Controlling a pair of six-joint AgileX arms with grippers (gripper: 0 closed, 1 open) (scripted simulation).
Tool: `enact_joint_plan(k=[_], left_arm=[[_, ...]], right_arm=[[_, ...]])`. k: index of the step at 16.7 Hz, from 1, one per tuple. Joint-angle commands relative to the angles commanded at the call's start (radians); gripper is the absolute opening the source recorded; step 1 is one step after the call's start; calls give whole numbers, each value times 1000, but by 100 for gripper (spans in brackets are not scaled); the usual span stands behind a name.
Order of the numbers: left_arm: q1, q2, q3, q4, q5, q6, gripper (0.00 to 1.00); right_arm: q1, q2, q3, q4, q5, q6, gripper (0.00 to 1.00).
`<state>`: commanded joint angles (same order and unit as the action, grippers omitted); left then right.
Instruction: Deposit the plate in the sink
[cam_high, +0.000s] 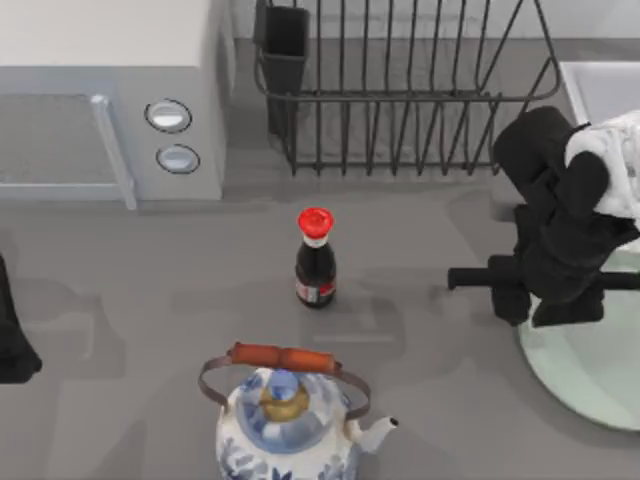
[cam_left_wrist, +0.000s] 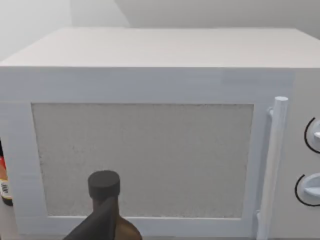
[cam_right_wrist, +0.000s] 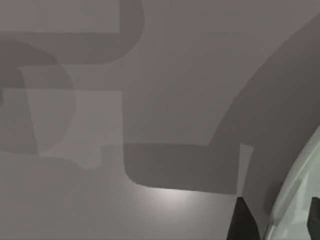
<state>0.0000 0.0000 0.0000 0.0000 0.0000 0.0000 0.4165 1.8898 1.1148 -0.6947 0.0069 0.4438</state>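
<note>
Grey table is carrying a microwave and dish rack behind the sauce bottle. Right of the bottle, the right gripper is gripping the plate rim. Left gripper's finger state: can't tell.

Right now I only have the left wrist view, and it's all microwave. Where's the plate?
Observer: The plate lies at the table's right edge, low in the top view.
Operator: And the arms?
Observer: The right tool is at the plate's left rim. The left arm sits at the table's left edge.
Operator: Where's the sink from there?
Observer: The sink is also at the right edge, beyond the right arm from the plate, beside the rack.
</note>
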Motion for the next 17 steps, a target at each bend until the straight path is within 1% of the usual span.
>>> enact_joint_plan(k=[2,5,11,13,15,17], left_arm=[[0,0,0,0,0,0,100],[0,0,0,0,0,0,100],[0,0,0,0,0,0,100],[0,0,0,0,0,0,100],[0,0,0,0,0,0,100],[0,0,0,0,0,0,100]], right_arm=[[1,7,56,-56,0,1,0],[2,14,218,-220,0,3,0],[-2,0,707,-736,-1,-2,0],[-5,-13,835,-867,-1,-6,0],[-9,-27,920,-955,-1,-9,0],[-11,-37,964,-1000,-1,-12,0]])
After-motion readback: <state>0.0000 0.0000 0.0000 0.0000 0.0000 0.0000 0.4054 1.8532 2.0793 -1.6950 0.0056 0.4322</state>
